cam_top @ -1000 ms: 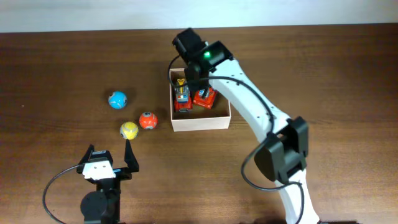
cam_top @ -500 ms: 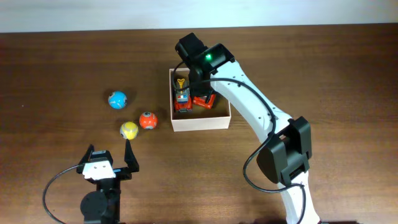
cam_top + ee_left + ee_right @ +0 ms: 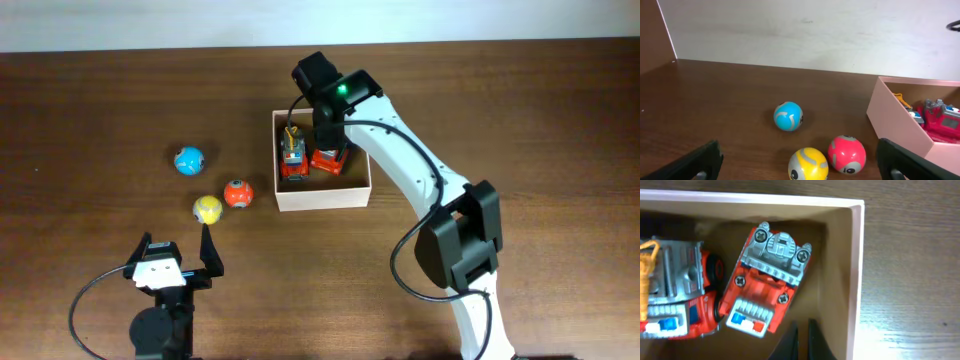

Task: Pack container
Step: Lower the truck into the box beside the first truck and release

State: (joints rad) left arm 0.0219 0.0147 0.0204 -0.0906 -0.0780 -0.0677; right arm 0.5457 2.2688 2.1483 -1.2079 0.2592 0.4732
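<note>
**A:** What did you see, starting from the left?

**B:** My left gripper point(image 3: 176, 236) was wide open and held nothing. It sat well left of the container point(image 3: 322, 196), on the near side. The yellow ball point(image 3: 207, 209) lay just ahead of it. The blue ball point(image 3: 188, 159) was farther out, and the red ball point(image 3: 237, 193) was near the container's left wall.

**A:** And inside the container?

**B:** Two toy fire trucks point(image 3: 767, 287) lay side by side. My right gripper point(image 3: 801, 340) hung over the container's right side, pinched shut on nothing.

**A:** Which arm looked best for the next ball?

**B:** I thought the left one. All three balls lay left of the container, on that arm's side. Balls are round, so I guessed any turn of the gripper would do.
</note>
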